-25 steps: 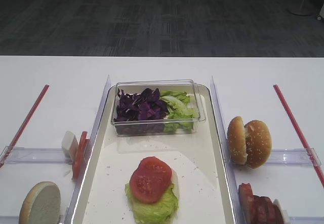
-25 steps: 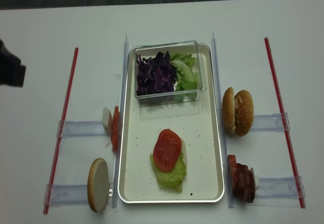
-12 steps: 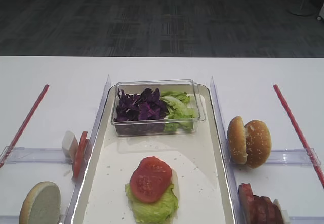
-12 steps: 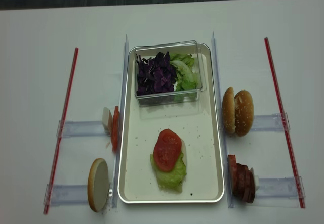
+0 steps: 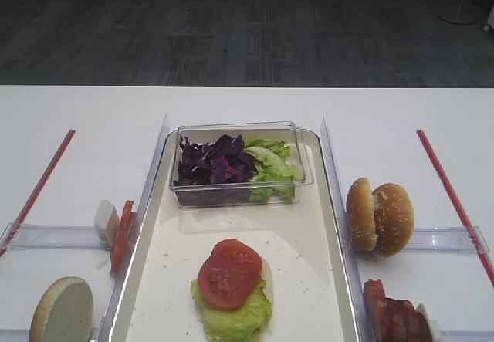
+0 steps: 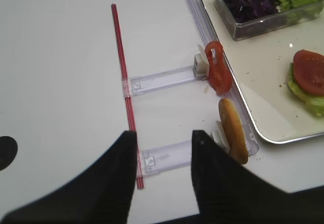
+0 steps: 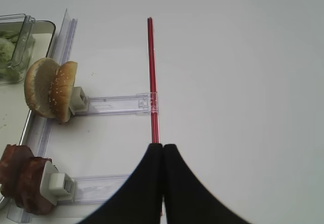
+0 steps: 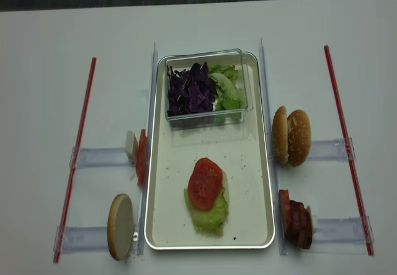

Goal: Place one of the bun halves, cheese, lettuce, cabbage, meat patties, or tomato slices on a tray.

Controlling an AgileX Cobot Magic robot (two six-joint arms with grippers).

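Observation:
On the cream tray (image 8: pixel 245 169), a tomato slice (image 8: pixel 205 184) lies on a lettuce leaf (image 8: pixel 208 216). A clear box (image 8: pixel 243 82) at the tray's far end holds purple cabbage (image 8: pixel 189 92) and more lettuce. Two bun halves (image 8: pixel 291 137) and meat patties (image 8: pixel 296 220) stand on racks to the right. Tomato slices (image 8: pixel 141 157) and one bun half (image 8: pixel 120 225) stand on racks to the left. Cheese is out of view. My left gripper (image 6: pixel 164 135) is open and empty above the near left rack. My right gripper (image 7: pixel 162 146) is half open over the right red strip.
Red strips (image 8: pixel 77 151) (image 8: pixel 346 144) run along both sides of the white table. Clear dividers (image 8: pixel 151 101) flank the tray, and clear racks (image 8: pixel 99 157) (image 8: pixel 329 149) reach outward from them. The dark floor lies beyond the table's far edge.
A dark part of the left arm at the overhead view's left edge one second ago has gone out of view. The food has not moved.

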